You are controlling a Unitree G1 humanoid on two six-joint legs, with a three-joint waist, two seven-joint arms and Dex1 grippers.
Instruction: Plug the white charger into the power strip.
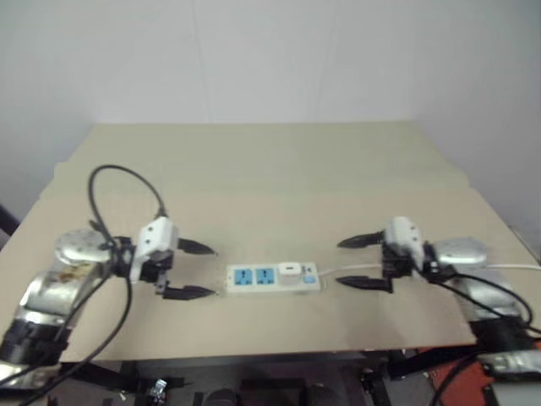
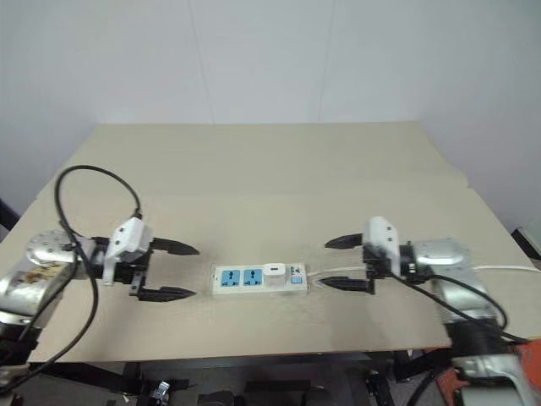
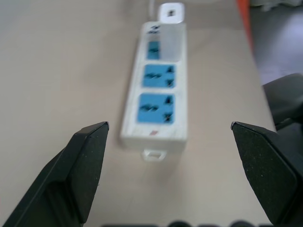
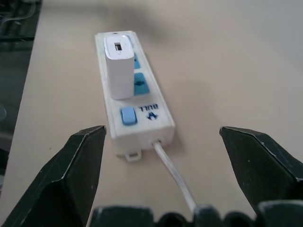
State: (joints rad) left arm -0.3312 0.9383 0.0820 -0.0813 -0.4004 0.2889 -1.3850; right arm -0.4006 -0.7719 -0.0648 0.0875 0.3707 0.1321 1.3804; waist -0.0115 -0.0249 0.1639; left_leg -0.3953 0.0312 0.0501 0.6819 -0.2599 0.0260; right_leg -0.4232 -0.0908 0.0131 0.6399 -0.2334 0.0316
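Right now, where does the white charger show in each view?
Left eye: white charger in the power strip's socket nearest the switch.
Right eye: same socket.
Left wrist: far end of strip.
Right wrist: upright, near end.
Shared landmark: blue switch.
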